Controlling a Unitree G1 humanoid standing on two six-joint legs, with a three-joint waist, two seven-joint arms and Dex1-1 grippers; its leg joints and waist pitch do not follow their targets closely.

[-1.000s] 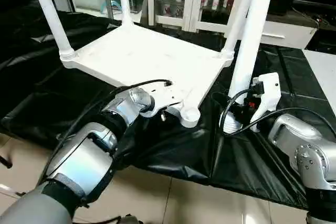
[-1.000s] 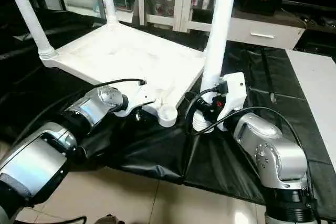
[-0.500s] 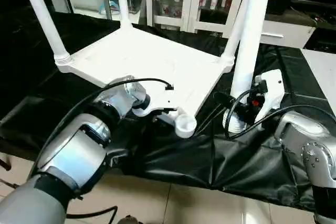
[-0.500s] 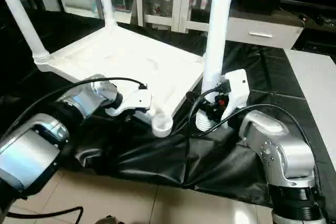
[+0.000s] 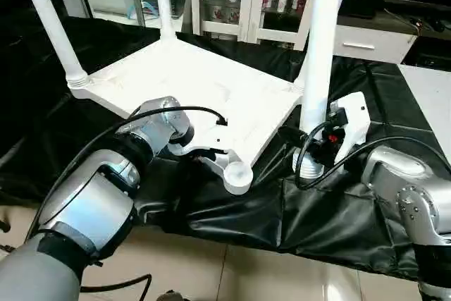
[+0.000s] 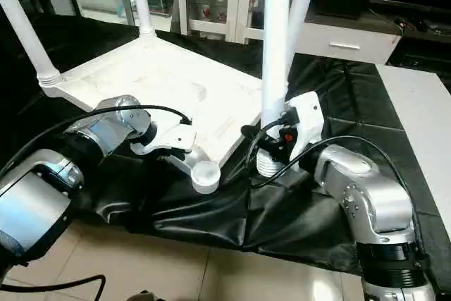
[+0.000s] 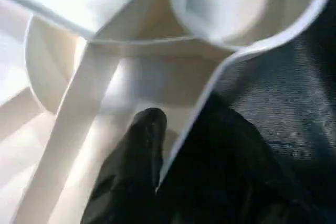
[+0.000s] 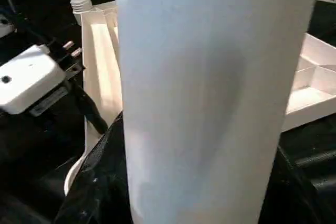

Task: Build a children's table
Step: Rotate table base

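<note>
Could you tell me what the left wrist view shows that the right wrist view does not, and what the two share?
The left wrist view looks up close at the empty round corner socket and a black fingertip against the tabletop's edge. The right wrist view has the loose leg upright in the right gripper, with the left arm's white wrist camera box beyond. Both show the white tabletop and the black cover.

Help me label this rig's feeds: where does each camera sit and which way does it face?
Left and right eye views: on the head, looking down over both silver forearms at the tabletop and its empty corner socket.
Left wrist view: along the left gripper, same socket.
Right wrist view: along the right gripper at the held leg, shared with the eyes.
</note>
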